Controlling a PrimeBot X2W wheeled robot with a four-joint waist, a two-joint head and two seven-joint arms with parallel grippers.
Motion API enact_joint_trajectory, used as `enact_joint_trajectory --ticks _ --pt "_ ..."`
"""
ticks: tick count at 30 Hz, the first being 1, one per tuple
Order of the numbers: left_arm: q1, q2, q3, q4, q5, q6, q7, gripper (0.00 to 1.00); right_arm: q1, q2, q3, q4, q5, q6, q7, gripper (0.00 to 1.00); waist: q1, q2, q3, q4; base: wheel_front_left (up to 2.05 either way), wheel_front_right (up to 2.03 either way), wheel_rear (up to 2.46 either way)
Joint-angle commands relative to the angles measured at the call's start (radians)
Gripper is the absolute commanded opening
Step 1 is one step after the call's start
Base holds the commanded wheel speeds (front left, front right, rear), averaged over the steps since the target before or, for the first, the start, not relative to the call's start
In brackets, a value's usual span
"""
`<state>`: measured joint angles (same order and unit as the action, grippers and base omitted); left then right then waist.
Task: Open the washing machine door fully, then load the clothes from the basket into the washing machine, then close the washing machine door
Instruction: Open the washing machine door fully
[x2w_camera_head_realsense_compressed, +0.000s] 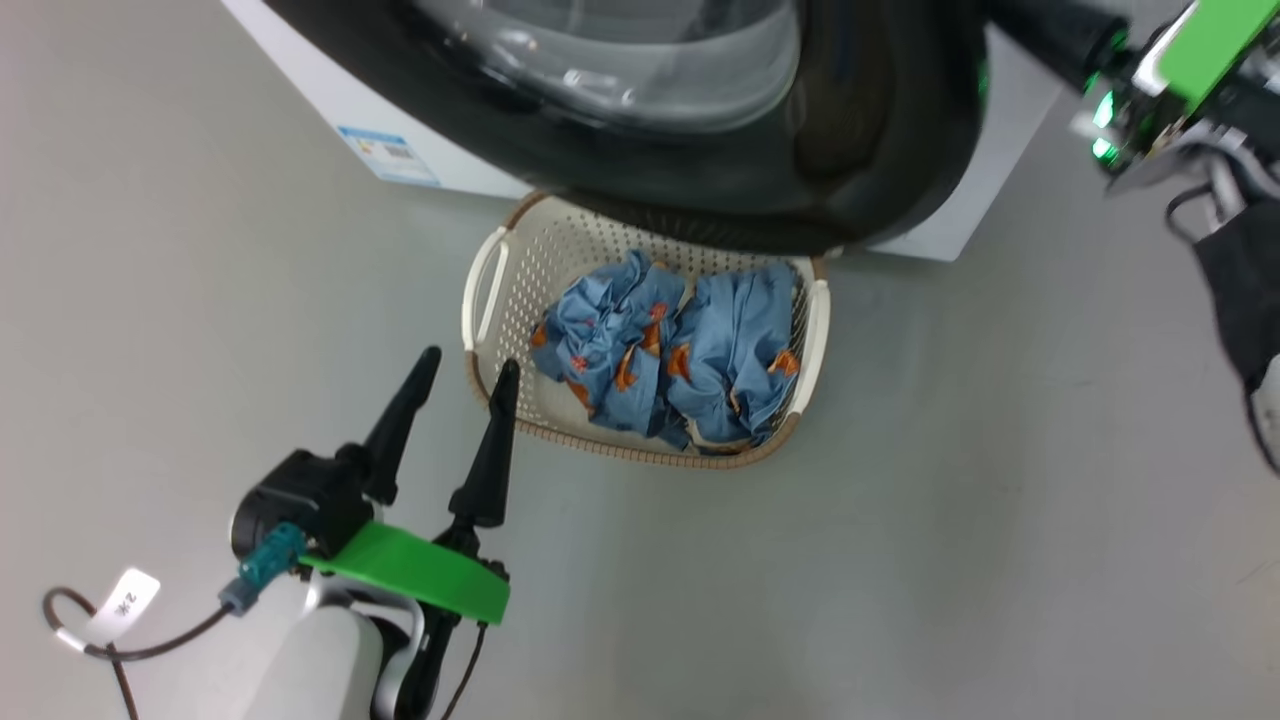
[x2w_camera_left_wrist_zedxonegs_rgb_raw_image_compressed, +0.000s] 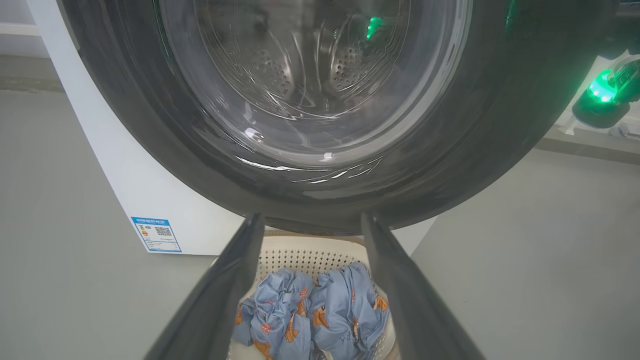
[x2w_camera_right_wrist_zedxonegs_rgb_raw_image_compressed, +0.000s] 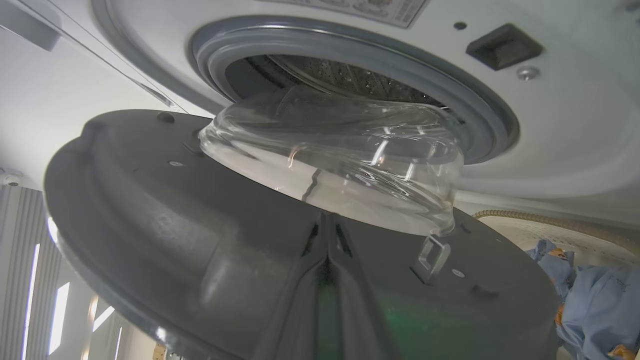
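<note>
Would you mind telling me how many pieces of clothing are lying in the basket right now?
2: one blue garment on the left side of the basket, a second garment beside it on the right, touching. More could be hidden underneath.

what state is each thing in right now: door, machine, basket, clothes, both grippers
washing machine door, partly open, glass bowl clear of the gasket
washing machine, drum opening still partly blocked by the door
basket, upright on the floor, far edge under the door
clothes, two crumpled pieces, both in the basket
left gripper, open, empty, near the basket's left side
right gripper, shut, fingertips at the door's inner face
</note>
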<state>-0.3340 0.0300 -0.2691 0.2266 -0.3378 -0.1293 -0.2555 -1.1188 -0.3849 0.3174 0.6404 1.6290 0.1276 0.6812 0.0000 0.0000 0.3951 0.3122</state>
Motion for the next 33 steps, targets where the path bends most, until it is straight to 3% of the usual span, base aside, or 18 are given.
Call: enact_joint_trajectory --ticks 1,33 --pt "0.021 0.02 0.037 -0.014 0.01 -0.001 -0.006 1.0 0.03 0.037 0.017 -0.046 -0.002 0.003 0.014 0.0 0.0 0.0 -0.024 -0.013 0.0 0.0 0.0" --pt "0.131 0.02 0.057 -0.019 0.037 -0.001 -0.006 1.0 0.34 0.183 0.111 -0.263 -0.008 0.003 0.145 0.0 0.0 0.0 -0.171 0.008 0.0 0.0 0.0"
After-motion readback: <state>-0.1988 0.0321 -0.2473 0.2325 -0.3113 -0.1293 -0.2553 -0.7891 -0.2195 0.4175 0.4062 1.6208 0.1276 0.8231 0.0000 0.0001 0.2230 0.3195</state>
